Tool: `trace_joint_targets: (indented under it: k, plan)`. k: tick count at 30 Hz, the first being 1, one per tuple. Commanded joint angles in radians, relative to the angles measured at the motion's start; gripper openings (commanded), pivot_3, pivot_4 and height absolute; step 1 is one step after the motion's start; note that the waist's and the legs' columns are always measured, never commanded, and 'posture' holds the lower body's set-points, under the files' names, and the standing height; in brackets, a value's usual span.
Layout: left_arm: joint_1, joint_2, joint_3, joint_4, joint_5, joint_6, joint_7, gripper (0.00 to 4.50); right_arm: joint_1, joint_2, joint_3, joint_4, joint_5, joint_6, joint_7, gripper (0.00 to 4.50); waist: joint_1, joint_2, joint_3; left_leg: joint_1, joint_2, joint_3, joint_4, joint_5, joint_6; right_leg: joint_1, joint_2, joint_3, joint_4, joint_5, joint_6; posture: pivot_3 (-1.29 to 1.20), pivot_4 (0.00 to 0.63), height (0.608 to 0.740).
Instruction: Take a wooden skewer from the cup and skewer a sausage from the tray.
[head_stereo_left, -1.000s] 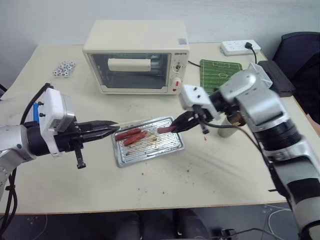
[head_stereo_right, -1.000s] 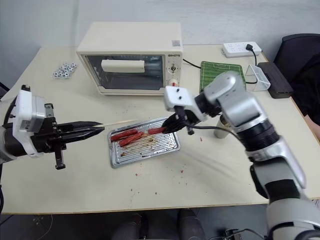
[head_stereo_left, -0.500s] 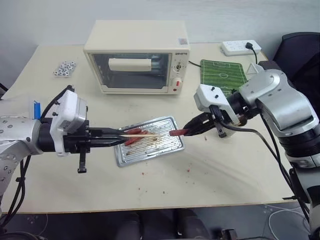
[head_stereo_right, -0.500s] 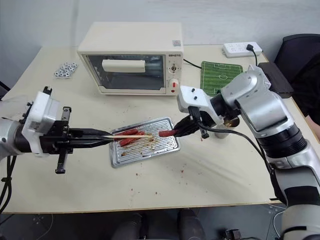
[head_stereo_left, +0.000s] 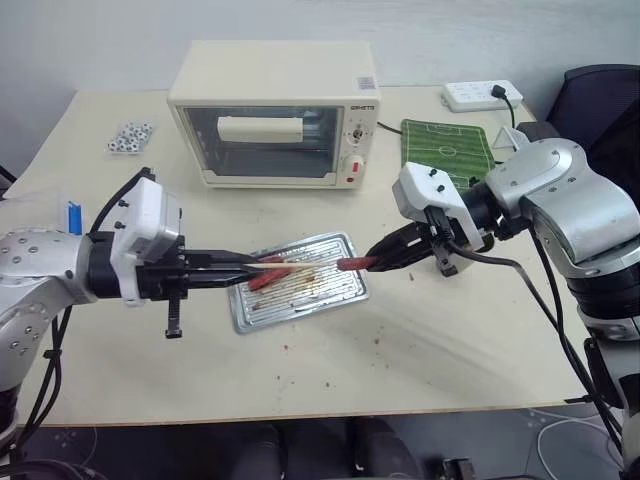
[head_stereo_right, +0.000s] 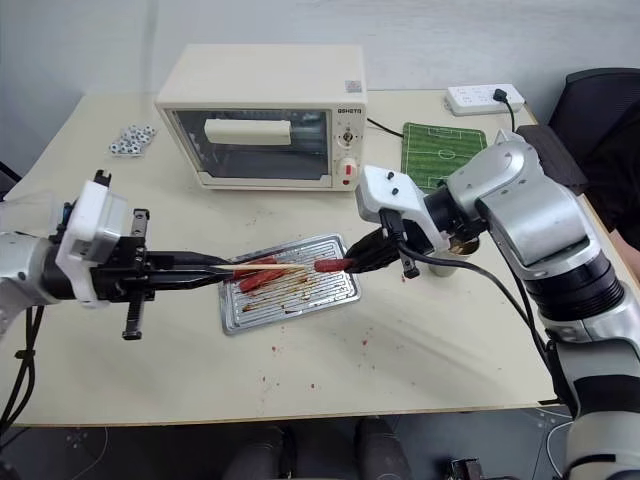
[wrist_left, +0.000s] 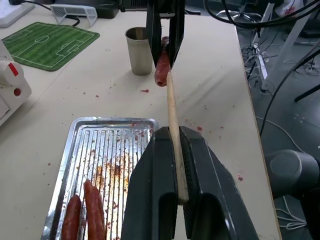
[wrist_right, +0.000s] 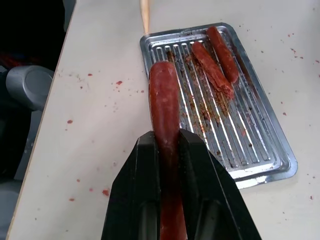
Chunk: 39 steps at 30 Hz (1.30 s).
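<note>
Skewer's out of the cup: left hand (head_stereo_left: 232, 268) clamps the wooden skewer (head_stereo_left: 290, 266), right hand (head_stereo_left: 372, 262) pinches a sausage (head_stereo_left: 353, 264) at its 3 o'clock tip; the piercing looks left.

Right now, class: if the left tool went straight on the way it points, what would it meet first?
Probably the sausage held by the right tool: the wooden skewer in the left tool points at its end.

Silver arms, seemingly black-cabled grippers
</note>
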<state>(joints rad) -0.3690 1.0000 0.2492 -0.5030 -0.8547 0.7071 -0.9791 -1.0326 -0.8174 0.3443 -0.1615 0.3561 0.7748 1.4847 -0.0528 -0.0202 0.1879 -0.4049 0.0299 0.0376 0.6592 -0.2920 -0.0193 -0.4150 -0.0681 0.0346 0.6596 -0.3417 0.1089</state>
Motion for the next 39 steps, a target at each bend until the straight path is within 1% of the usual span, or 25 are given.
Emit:
trace_joint_targets:
  k: [1,14,25,39]
  plan:
    - [-0.017,0.003,0.009,-0.015,0.011,-0.018,0.006,0.0,-0.025,-0.002,-0.043,-0.047,0.034,0.02,-0.008,0.23,-0.001,0.0,0.0,0.0,0.0,0.0,0.0,0.0,0.0,0.0,0.0,0.0,0.0,0.0,0.0,0.0,0.15,0.74]
    - [0.016,0.025,0.046,-0.002,0.034,-0.018,-0.028,0.0,-0.028,-0.026,-0.045,-0.016,0.025,-0.005,-0.018,0.23,0.0,0.0,0.0,0.0,0.0,0.0,0.001,0.0,0.0,0.0,0.0,0.0,0.0,0.0,0.0,0.0,0.15,0.74]
    - [0.006,0.02,0.034,0.003,0.044,-0.023,-0.027,0.0,-0.043,-0.02,-0.046,0.004,0.018,-0.021,-0.027,0.23,0.0,0.0,0.0,0.0,0.0,0.0,0.001,0.0,0.0,0.0,0.0,0.0,0.001,0.0,0.0,0.0,0.15,0.74]
    - [-0.027,-0.006,-0.003,0.006,0.05,-0.026,-0.011,0.0,-0.063,0.003,-0.063,-0.044,0.064,0.035,-0.041,0.23,0.0,0.0,0.0,0.0,0.0,0.0,0.001,0.0,0.0,0.0,0.0,0.0,0.001,0.0,0.0,0.0,0.15,0.74]
